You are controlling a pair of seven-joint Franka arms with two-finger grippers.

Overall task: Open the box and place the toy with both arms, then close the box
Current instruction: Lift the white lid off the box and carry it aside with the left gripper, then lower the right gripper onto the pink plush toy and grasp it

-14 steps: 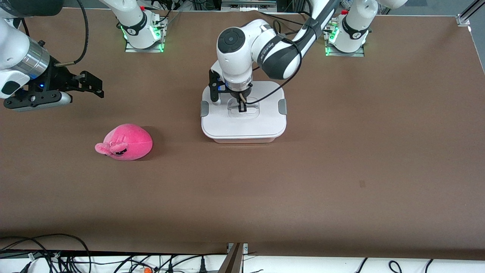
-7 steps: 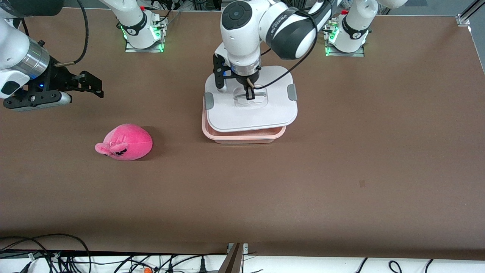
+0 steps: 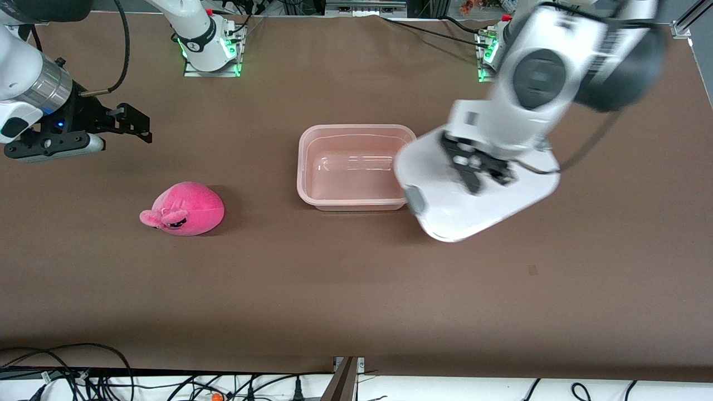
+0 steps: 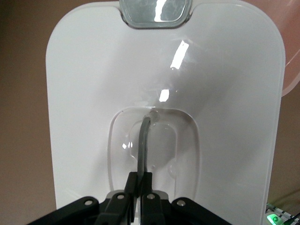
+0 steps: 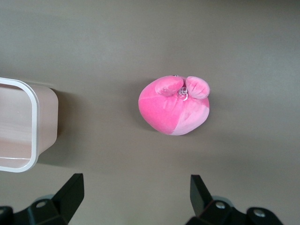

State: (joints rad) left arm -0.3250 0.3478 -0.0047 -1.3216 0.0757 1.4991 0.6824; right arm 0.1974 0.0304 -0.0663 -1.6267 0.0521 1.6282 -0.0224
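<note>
Left gripper (image 3: pixel 483 170) clamped on lid (image 3: pixel 501 206) handle, lid aloft beside open box (image 3: pixel 356 133). Right gripper (image 3: pixel 131 122) spread, waiting above table; toy (image 3: pixel 184 209) nearby.

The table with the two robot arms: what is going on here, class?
The left hand is shut on the handle of the white lid, holding it up over the table beside the open box. The box is empty. The pink toy lies on the table toward the right arm's end. The right hand waits open above the table, not touching the toy.
</note>
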